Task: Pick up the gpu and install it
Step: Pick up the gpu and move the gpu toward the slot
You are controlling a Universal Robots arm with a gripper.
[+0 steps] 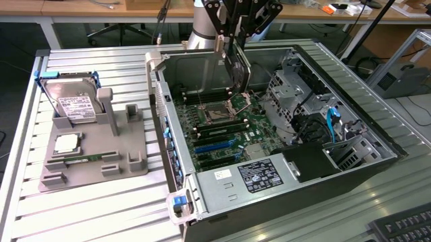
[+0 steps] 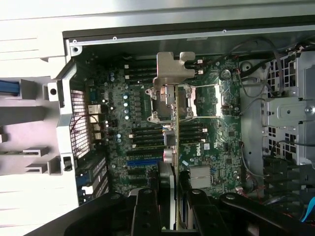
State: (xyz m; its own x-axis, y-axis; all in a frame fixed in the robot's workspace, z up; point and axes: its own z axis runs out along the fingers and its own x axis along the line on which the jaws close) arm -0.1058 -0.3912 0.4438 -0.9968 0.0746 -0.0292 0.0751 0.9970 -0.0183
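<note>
GPU (image 1: 237, 70): dark card, upright on edge, suspended over the motherboard (image 1: 232, 133) inside the open computer case (image 1: 377, 151). End effector (image 1: 241, 36): pinching the GPU's upper end. Hard drive (image 1: 72, 103): in the grey fixture (image 1: 94, 169), bench (image 1: 101, 212) edge at the exterior view's left.

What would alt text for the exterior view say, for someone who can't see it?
A robot gripper holds the gpu on edge over the motherboard inside an open computer case. On the exterior view's left, a grey tray carries a hard drive.
</note>
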